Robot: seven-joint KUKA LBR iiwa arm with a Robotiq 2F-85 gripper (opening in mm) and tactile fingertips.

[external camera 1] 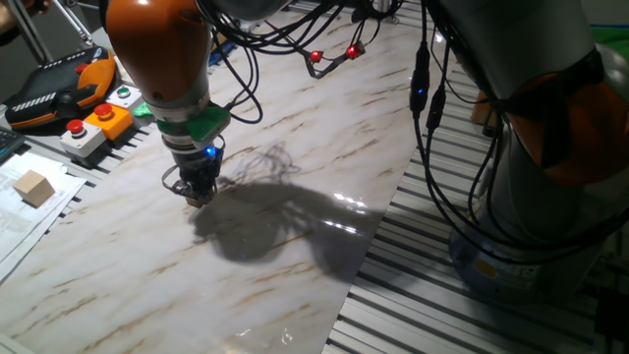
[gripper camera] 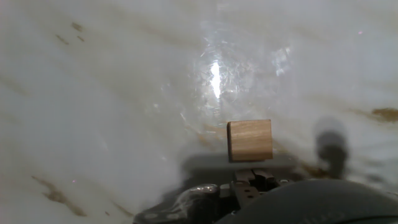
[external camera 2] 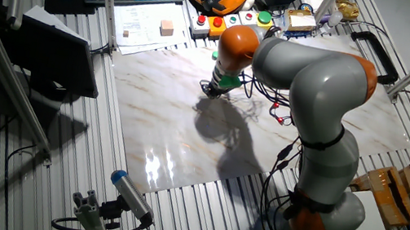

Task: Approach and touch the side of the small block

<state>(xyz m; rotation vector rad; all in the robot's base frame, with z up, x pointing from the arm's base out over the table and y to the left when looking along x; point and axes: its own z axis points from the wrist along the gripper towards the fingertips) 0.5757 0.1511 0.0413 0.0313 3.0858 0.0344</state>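
Observation:
The small block (gripper camera: 249,140), a tan-brown wooden cube, sits on the marble tabletop (gripper camera: 112,112) in the hand view. My gripper (gripper camera: 252,179) is right below it in that view, its fingertips close together and at the block's near side, touching it or a hair away. In one fixed view the gripper (external camera 1: 200,195) reaches down to the tabletop at centre left, and the block is not clearly told apart from its tip. In the other fixed view the gripper (external camera 2: 211,90) is low over the far part of the slab.
A larger, paler wooden block (external camera 1: 34,187) lies on papers off the slab's left side; it also shows in the other fixed view (external camera 2: 167,28). Button boxes (external camera 1: 96,126) and a pendant (external camera 1: 59,87) stand behind. Cables (external camera 1: 334,54) lie at the slab's far edge.

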